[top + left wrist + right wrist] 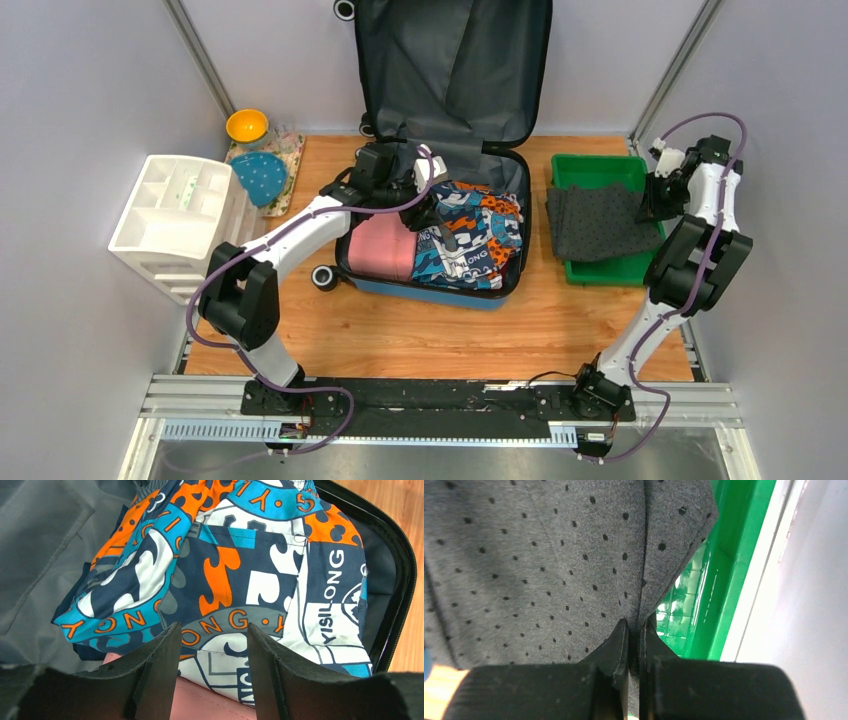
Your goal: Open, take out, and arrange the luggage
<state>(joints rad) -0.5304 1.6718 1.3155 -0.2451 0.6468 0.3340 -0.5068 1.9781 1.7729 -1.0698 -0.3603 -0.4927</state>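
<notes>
Blue luggage (470, 100), wide open, grey-lined

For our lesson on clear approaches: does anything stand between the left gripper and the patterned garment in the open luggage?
Nothing visible does. The left gripper hangs open directly over the patterned garment, which lies on top in the luggage beside a pink item. The right gripper, shut on a grey dotted cloth, is elsewhere.
</notes>
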